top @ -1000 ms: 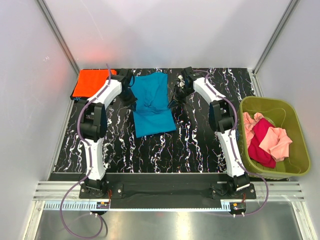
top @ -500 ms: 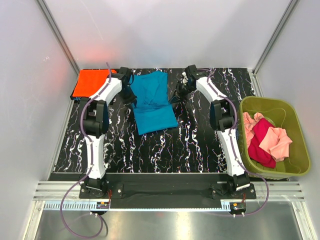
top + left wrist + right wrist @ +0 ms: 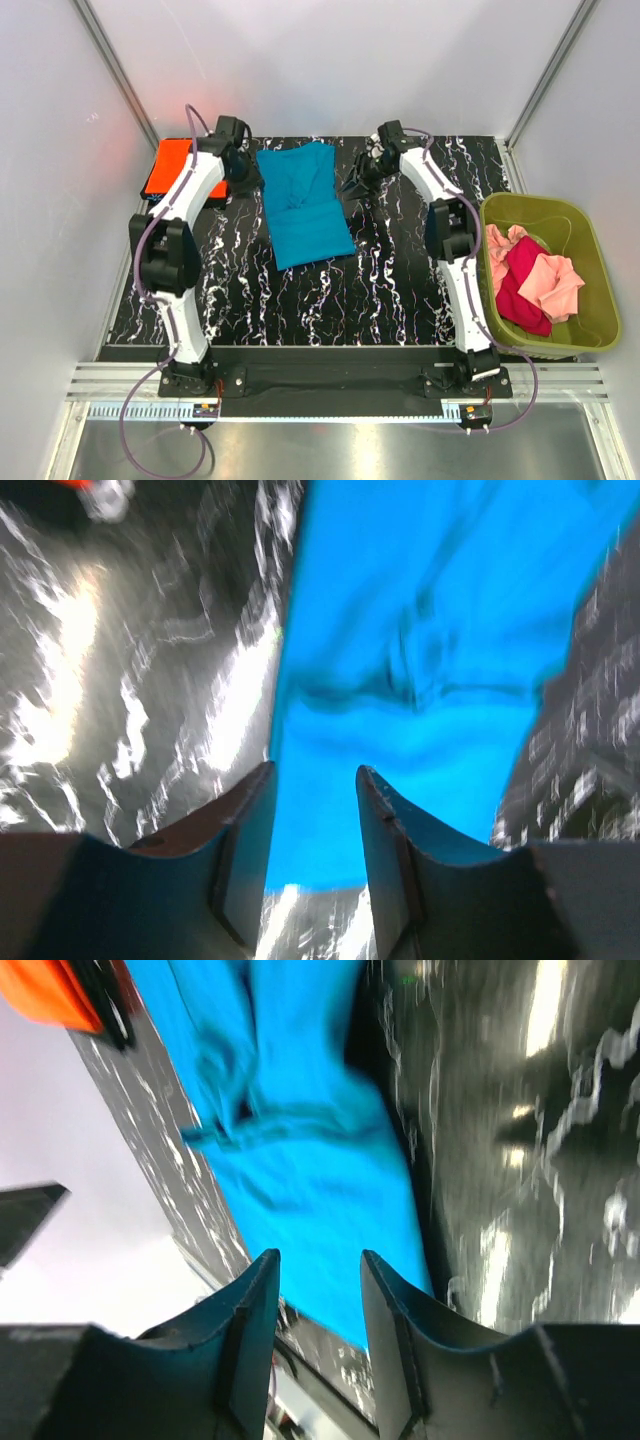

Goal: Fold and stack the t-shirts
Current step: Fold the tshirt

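The left gripper (image 3: pixel 315 770) and right gripper (image 3: pixel 320 1255), jaws parted and empty, flank the far end of the teal t-shirt (image 3: pixel 305 205), whose long axis runs between them.

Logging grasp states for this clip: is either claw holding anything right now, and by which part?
Nothing is held. The left claw and the right claw both stand open and empty, one at each side of the teal-blue t-shirt.

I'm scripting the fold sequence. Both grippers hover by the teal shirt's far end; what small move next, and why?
Probably move both to the near corners of the teal shirt and pinch. The left gripper and right gripper stand open and empty, and the shirt lies as a long rumpled strip, not yet folded short like the orange shirt.
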Controlling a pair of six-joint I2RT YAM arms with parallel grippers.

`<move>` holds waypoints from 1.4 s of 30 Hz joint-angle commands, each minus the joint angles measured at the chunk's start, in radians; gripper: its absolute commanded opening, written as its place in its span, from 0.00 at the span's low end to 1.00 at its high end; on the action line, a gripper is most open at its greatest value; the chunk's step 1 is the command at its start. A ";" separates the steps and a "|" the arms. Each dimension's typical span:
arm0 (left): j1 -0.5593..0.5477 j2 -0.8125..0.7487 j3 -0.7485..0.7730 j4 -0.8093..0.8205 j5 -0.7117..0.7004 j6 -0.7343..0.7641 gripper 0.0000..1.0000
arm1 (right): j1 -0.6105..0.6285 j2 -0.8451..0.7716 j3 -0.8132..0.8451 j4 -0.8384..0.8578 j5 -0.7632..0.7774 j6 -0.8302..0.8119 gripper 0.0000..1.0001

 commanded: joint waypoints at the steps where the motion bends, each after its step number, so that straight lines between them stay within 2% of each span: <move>1: -0.054 -0.131 -0.214 0.182 0.169 -0.005 0.40 | 0.032 -0.145 -0.125 -0.024 0.004 -0.093 0.43; 2: -0.078 -0.152 -0.290 0.208 0.209 -0.015 0.39 | 0.043 -0.162 -0.152 -0.026 -0.007 -0.113 0.43; 4: -0.106 -0.166 -0.345 0.259 0.234 -0.029 0.39 | 0.064 -0.182 -0.230 -0.043 0.000 -0.144 0.43; 6: -0.149 -0.179 -0.369 0.233 0.206 -0.026 0.41 | 0.068 -0.235 -0.304 -0.043 0.026 -0.193 0.44; 7: -0.167 -0.186 -0.374 0.218 0.180 -0.006 0.42 | 0.068 -0.263 -0.400 -0.037 0.036 -0.211 0.44; 11: -0.246 -0.248 -0.423 0.152 0.023 0.036 0.52 | 0.068 -0.417 -0.597 -0.028 0.152 -0.317 0.47; 15: -0.249 -0.358 -0.559 0.143 -0.004 -0.005 0.65 | 0.066 -0.501 -0.773 0.026 0.171 -0.330 0.57; 18: -0.247 -0.396 -0.628 0.143 0.004 -0.045 0.67 | 0.066 -0.522 -0.842 0.083 0.146 -0.296 0.62; 24: -0.230 -0.384 -0.722 0.167 0.050 -0.148 0.68 | 0.055 -0.484 -0.876 0.170 0.094 -0.206 0.63; 29: -0.175 -0.416 -0.816 0.221 0.088 -0.260 0.76 | 0.020 -0.459 -0.924 0.287 0.005 -0.043 0.63; 32: -0.161 -0.429 -0.872 0.279 0.128 -0.315 0.77 | 0.020 -0.450 -0.934 0.321 -0.015 0.005 0.64; 37: -0.149 -0.375 -0.926 0.376 0.171 -0.386 0.74 | 0.020 -0.455 -0.964 0.354 -0.023 0.026 0.64; 42: -0.137 -0.372 -0.931 0.432 0.162 -0.383 0.72 | 0.022 -0.455 -0.986 0.361 -0.032 0.019 0.64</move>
